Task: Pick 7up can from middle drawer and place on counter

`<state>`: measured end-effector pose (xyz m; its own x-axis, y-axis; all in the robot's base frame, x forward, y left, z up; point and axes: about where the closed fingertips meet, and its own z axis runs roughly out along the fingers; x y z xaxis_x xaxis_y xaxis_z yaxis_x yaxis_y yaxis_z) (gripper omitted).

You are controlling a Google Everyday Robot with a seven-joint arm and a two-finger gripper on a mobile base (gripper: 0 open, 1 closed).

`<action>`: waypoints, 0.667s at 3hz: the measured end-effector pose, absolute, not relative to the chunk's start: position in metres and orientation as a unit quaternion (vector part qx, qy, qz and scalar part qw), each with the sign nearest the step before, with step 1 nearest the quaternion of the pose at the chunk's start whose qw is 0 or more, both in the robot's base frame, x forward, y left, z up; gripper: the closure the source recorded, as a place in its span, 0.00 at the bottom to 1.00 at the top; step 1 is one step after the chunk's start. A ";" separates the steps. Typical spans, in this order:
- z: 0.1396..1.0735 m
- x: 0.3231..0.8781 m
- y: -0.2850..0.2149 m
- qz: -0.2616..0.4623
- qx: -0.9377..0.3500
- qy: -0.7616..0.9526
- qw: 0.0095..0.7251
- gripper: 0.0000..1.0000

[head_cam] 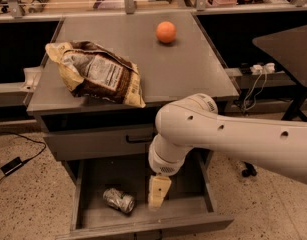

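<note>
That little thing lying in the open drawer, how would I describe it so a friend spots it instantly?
Find the grey counter, then the open middle drawer below it. Lying on its side in the tray, beside the robot's gripper, is the 7up can: small and silvery, unlike the orange ball and snack bag up top.

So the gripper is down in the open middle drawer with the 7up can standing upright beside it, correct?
Not quite: in the camera view the 7up can lies on its side, beside the gripper down in the open middle drawer.
</note>
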<state>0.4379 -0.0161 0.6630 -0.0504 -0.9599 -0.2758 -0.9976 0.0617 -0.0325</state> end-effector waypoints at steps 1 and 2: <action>0.661 0.435 -0.010 0.089 -0.690 0.709 0.115 0.00; 0.621 0.445 0.019 0.092 -0.708 0.687 0.135 0.00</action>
